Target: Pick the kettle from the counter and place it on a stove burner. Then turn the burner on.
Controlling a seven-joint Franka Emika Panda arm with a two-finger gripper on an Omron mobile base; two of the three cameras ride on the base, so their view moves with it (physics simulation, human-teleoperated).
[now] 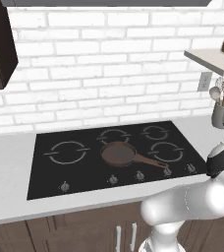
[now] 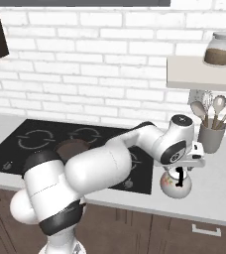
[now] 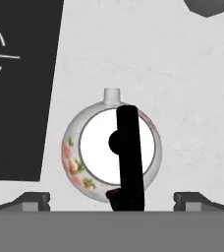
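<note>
You are at the pick-up step: your gripper [image 2: 180, 171] hangs straight over the kettle [image 2: 176, 184] with its jaws spread wide and nothing between them, so the next move calls for a straight drop until the two fingertips [image 3: 34, 199] flank the thin black handle [image 3: 129, 157], then a squeeze. The kettle stands on the pale, faintly mottled table [image 2: 219, 188] near its front edge, just right of the black glass stove [image 1: 45, 182]; it is round and squat, glossy white with a small flower pattern and a short spout. Farther left on the stove sits a brown round pan [image 1: 118, 153] on a middle ring, and the largest burner ring [image 1: 66, 152] lies bare at the stove's left end.
</note>
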